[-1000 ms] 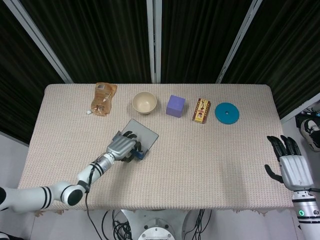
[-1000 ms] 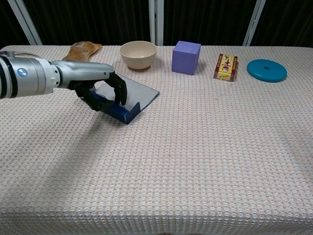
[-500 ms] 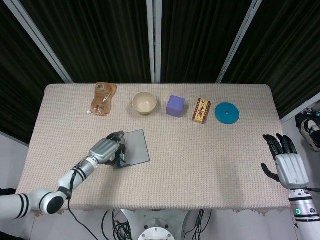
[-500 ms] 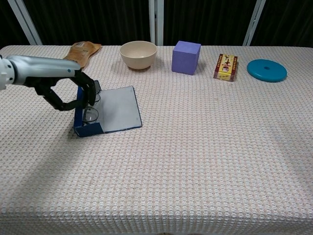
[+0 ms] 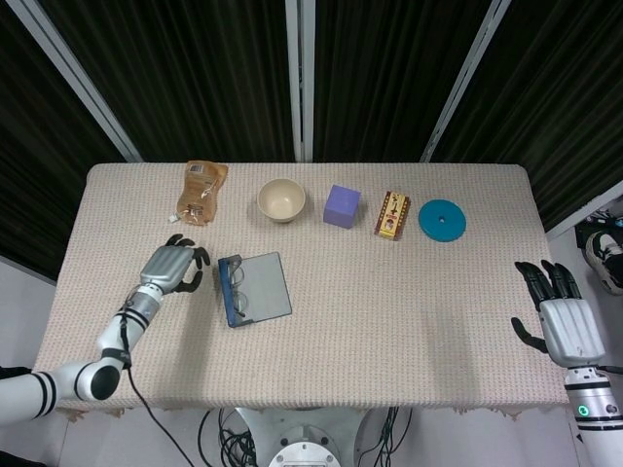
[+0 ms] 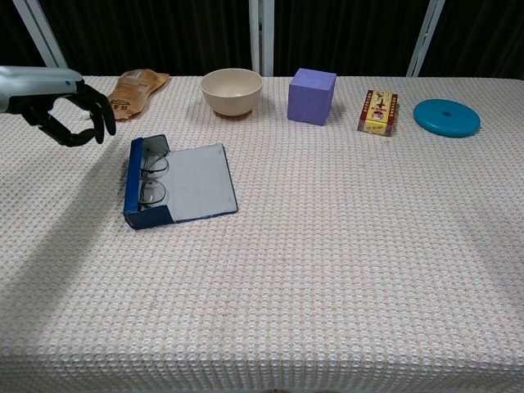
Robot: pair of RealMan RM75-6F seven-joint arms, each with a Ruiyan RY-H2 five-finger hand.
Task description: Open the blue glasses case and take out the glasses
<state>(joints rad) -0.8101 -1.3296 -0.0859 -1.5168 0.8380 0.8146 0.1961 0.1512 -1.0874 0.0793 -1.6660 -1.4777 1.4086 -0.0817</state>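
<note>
Lying open, blue glasses case (image 6: 176, 185), glasses (image 6: 151, 178) inside, left hand (image 6: 70, 116) apart.

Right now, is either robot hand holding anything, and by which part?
Nothing is held. The left hand hovers beside the open glasses case; the right hand is empty.

the head view looks steeply down from high above, taking in the whole tabletop (image 5: 389, 292) with its 4 edges, the dark curtained wall at the top and floor at the sides. the chest view sits lower and nearer, facing across the tabletop (image 6: 344, 246) toward the same far edge. both share the open blue glasses case (image 5: 253, 290) (image 6: 180, 184) and the far row of objects.
</note>
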